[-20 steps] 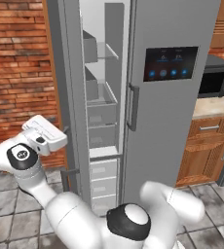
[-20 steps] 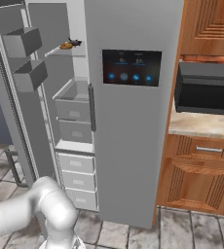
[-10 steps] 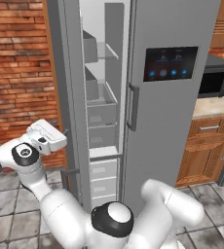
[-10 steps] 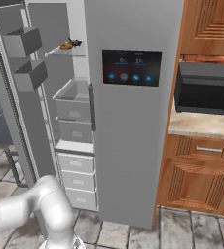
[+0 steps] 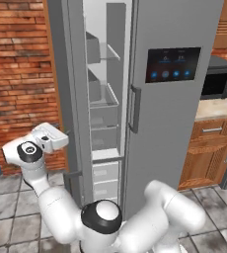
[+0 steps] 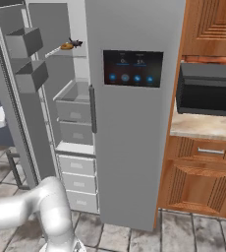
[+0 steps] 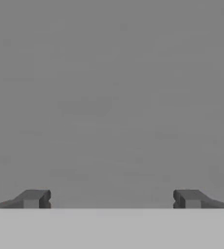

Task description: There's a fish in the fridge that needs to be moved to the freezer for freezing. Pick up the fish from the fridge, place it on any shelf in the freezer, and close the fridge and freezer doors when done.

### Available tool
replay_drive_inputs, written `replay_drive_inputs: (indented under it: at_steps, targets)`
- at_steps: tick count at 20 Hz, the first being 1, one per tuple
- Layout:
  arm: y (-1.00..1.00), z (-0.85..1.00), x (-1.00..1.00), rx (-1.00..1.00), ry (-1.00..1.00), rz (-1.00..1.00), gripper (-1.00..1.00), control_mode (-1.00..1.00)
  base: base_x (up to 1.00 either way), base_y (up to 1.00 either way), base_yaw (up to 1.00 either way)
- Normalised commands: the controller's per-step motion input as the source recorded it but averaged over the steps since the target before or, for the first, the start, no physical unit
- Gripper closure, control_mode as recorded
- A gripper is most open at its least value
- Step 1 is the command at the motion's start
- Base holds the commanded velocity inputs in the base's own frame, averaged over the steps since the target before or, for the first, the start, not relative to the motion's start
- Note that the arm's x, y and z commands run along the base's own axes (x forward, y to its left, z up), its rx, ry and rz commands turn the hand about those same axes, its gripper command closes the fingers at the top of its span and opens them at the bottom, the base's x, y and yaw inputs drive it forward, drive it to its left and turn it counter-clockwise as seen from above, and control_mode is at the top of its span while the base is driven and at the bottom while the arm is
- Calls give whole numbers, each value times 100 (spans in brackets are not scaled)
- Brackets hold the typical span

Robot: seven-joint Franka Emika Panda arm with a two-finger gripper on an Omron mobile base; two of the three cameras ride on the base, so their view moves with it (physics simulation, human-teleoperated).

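The fish [image 6: 67, 46], small and orange-brown, lies on a high shelf inside the open narrow half, the freezer [image 6: 74, 106], above its grey bins and white drawers. The freezer door [image 6: 17, 123] stands swung wide open, with grey bins on its inner side. The fridge [image 6: 130, 147], the wide half with the dark touch panel, has its door shut. My gripper [image 5: 61, 141] is at mid height on the outer side of the open freezer door [image 5: 58, 74], pointing at it. In the hand view my gripper [image 7: 111, 199] is open, empty, close to a flat grey surface.
A brick wall [image 5: 17, 74] lies left of the unit. To the right stand wooden cabinets [image 6: 206, 177], a counter [image 6: 203, 125] and a dark microwave [image 6: 208, 88]. The floor [image 6: 134, 236] is grey tile.
My arm has swung left and the hand has edged closer to the outer face of the freezer door, coming into the right base view's left edge. Jaws stay wide.
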Motion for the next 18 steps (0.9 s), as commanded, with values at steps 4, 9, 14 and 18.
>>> replay_drive_inputs:
  at_steps: [4,9,14,18]
  targets:
    - [-26,-12,26,0,6,-1,-100,-100,0,0,0]
    - [-63,0,10,0,2,-4,-100,-100,0,0,0]
    - [-68,0,5,1,0,-6,-100,-100,0,0,0]
    - [-71,0,3,3,0,-6,-100,-100,0,0,0]
